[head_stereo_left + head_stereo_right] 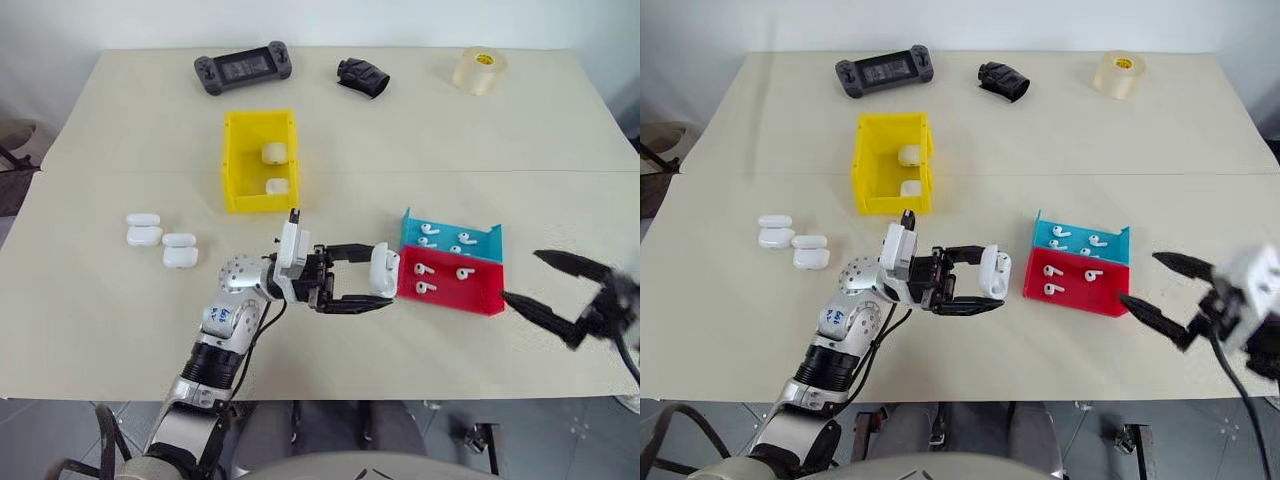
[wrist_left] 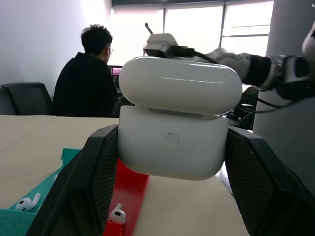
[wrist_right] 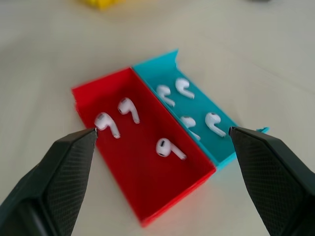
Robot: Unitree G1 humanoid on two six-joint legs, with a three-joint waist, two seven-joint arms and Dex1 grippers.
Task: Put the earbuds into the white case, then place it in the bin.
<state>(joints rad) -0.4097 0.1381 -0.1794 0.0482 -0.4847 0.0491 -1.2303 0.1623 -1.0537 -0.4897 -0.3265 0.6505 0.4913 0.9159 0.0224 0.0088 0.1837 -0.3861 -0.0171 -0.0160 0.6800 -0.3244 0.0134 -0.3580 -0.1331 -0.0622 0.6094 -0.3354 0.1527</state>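
White case [image 1: 384, 270] sits clamped in the left end effector [image 1: 372, 277] beside the red tray [image 1: 478, 297]; the right end effector [image 1: 538, 278], spread wide and empty, must next pick an earbud [image 3: 169, 148].

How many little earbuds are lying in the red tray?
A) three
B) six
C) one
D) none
A: three white earbuds lie loose in the red tray, next to the blue tray, which holds four more.
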